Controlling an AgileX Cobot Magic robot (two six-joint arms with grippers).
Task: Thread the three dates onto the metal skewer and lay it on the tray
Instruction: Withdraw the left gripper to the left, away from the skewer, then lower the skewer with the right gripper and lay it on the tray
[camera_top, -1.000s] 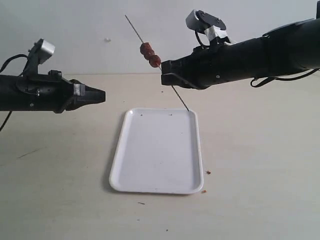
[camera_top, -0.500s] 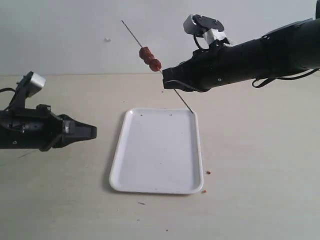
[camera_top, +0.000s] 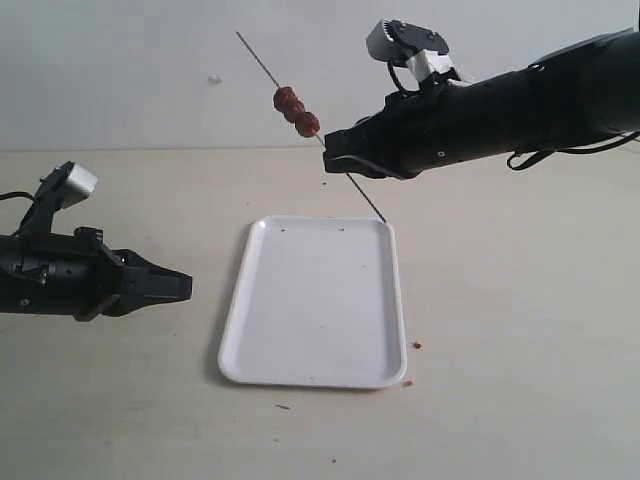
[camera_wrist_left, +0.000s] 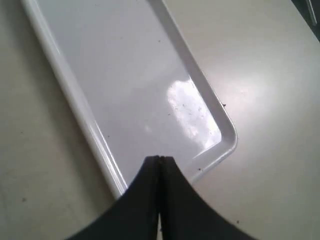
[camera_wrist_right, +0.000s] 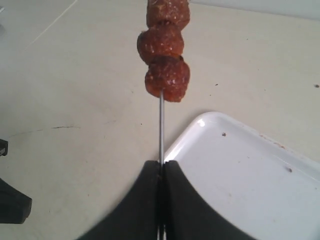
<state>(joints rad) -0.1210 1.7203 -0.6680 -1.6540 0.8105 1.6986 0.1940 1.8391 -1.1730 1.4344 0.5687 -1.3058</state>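
Observation:
Three dates (camera_top: 296, 111) (camera_wrist_right: 164, 50) sit threaded close together on the metal skewer (camera_top: 262, 60) (camera_wrist_right: 160, 130). My right gripper (camera_top: 328, 160) (camera_wrist_right: 161, 163) is shut on the skewer just below the dates and holds it tilted in the air behind the tray's far edge. The skewer's lower tip hangs above the tray's far right corner. The white tray (camera_top: 250, 340) (camera_wrist_left: 80, 107) (camera_wrist_right: 260, 185) lies flat on the table with nothing on it. My left gripper (camera_top: 186, 287) (camera_wrist_left: 160, 159) is shut on nothing, low over the table to the left of the tray, pointing at it.
Tiny reddish crumbs (camera_top: 417, 345) lie on the beige table beside the tray's near right corner, with another speck (camera_top: 283, 406) in front of the tray. A pale wall stands behind the table.
My left arm dropped a little and drew back leftward. The right gripper with the skewer shifted only slightly.

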